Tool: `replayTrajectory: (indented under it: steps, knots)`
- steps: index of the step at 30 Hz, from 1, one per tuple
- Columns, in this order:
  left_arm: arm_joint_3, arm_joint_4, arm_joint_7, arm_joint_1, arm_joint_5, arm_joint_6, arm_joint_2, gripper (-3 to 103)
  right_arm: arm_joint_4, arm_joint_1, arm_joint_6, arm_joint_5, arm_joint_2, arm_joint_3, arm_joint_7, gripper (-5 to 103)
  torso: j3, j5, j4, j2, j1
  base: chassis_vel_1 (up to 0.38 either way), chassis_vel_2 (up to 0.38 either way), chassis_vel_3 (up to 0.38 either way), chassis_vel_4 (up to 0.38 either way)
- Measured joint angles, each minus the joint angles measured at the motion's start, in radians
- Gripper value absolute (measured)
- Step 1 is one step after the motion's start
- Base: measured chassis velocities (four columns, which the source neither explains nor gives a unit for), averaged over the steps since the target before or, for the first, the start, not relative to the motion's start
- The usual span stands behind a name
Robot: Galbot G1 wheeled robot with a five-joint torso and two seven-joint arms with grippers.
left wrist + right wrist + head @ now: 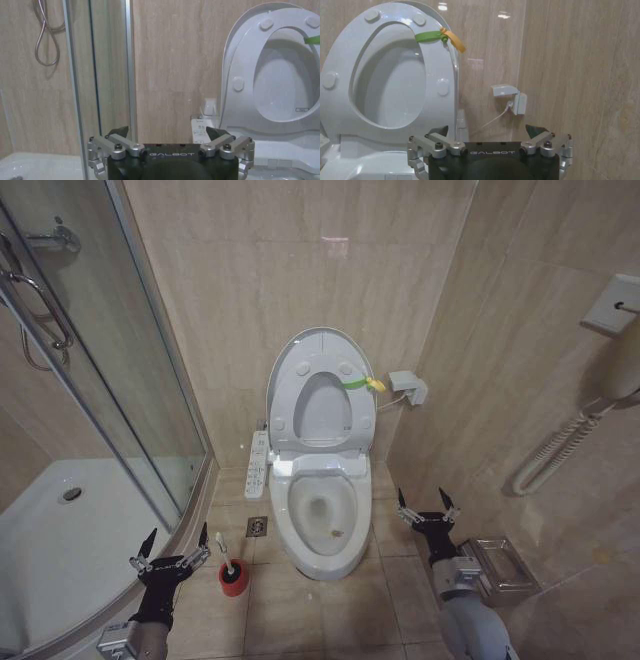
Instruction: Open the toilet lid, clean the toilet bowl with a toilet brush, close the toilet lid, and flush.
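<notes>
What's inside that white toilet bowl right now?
The white ceramic toilet bowl holds shallow water and a small brownish speck near the drain. The passage below the drain is hidden.

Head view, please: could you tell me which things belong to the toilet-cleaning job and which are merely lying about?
Job:
toilet lid, raised
toilet bowl
toilet brush in its red holder
left tool and right tool, both open

Bystanders:
shower tray
wire basket
wall handset
floor drain

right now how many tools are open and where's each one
2. The left tool hangs open beside the toilet brush, near the shower door. The right tool hangs open on the other side of the toilet bowl, above a metal rack. Neither holds anything.
</notes>
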Motion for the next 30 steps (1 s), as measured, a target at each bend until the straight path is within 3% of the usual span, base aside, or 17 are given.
replayTrajectory:
  steps: [24, 30]
  knots:
    - [-0.001, 0.000, 0.001, 0.000, 0.000, 0.000, 0.000, 100, 0.000, 0.000, 0.000, 0.000, 0.000, 0.000, 0.000, 100, 0.000, 0.0000, 0.0000, 0.000, 0.000, 0.000, 0.000, 0.000, 0.000]
    - [-0.093, -0.075, 0.088, 0.066, -0.046, 0.045, -0.009, 100, 0.000, 0.000, 0.000, 0.000, 0.000, 0.000, -0.001, 100, 0.000, 0.0009, 0.0003, 0.000, 0.000, 0.000, 0.000, 0.000, 0.000]
